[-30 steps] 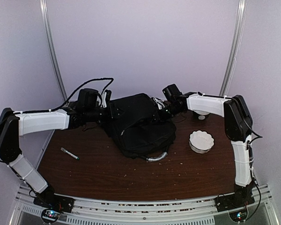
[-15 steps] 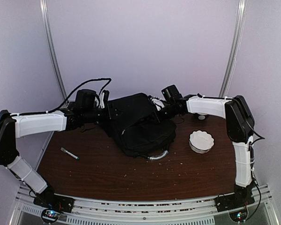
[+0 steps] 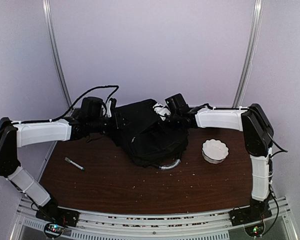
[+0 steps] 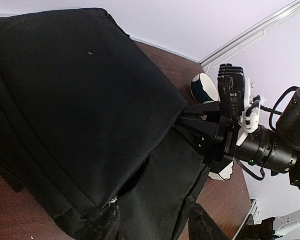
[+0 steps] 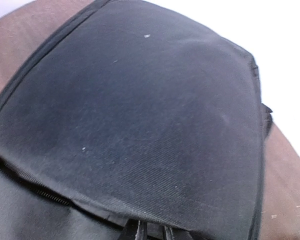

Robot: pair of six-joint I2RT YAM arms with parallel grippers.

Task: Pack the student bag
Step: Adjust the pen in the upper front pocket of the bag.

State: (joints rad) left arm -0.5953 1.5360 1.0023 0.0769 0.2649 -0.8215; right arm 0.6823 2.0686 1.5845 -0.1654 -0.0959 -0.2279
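Top external view is showing the student bag (image 3: 150,135) lying on the far middle of the table (image 3: 115,185). Its long axis is running far-to-near, with the grey handle (image 3: 169,166) at the near end. The bag is sitting between the arms: the left gripper (image 3: 111,116) is meeting its far-left edge and the right gripper (image 3: 163,114) its far-right corner, neither being nearer. The right fingers (image 4: 202,131) are standing narrow and appear to be pinching a fabric edge. The left fingers (image 4: 205,229) are standing apart with fabric between them; their tips are cropped, so a grip cannot be told. The bag opening is showing as a dark gap under the flap edge. A pen (image 3: 74,163) is lying well apart on the left.
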